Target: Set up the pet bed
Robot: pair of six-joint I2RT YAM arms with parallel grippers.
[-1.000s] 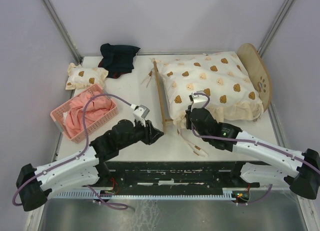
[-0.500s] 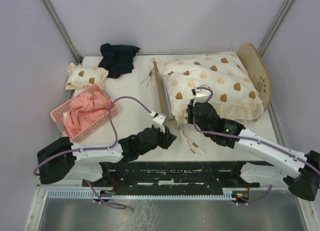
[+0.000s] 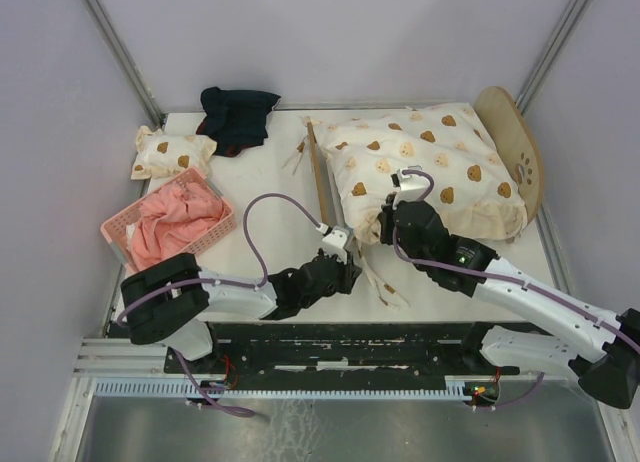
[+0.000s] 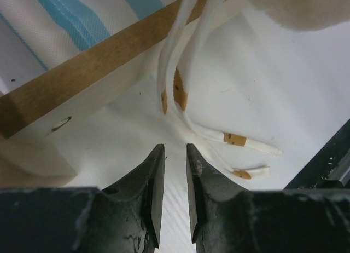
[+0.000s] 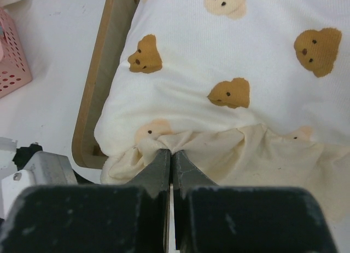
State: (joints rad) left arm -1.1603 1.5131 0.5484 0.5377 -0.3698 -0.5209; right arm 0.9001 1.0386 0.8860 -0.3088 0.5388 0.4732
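Observation:
The pet bed stands at the back right, with its arched paw-print headboard on the right and its low footboard on the left. A cream bear-print quilt covers it. My right gripper is shut on the quilt's near-left frilled edge. In the left wrist view the striped mattress shows above the footboard, and the quilt's white ties hang down onto the table. My left gripper hovers low over the table just before those ties, its jaws a narrow gap apart and holding nothing.
A pink basket holding pink cloth sits at the left. Behind it lie a small bear-print pillow and a dark cloth. Loose ties trail on the table near the front edge.
My left arm has swung right and forward to the bed's near-left corner, and its jaws have narrowed. My right gripper has shifted slightly up and right, still on the quilt edge.

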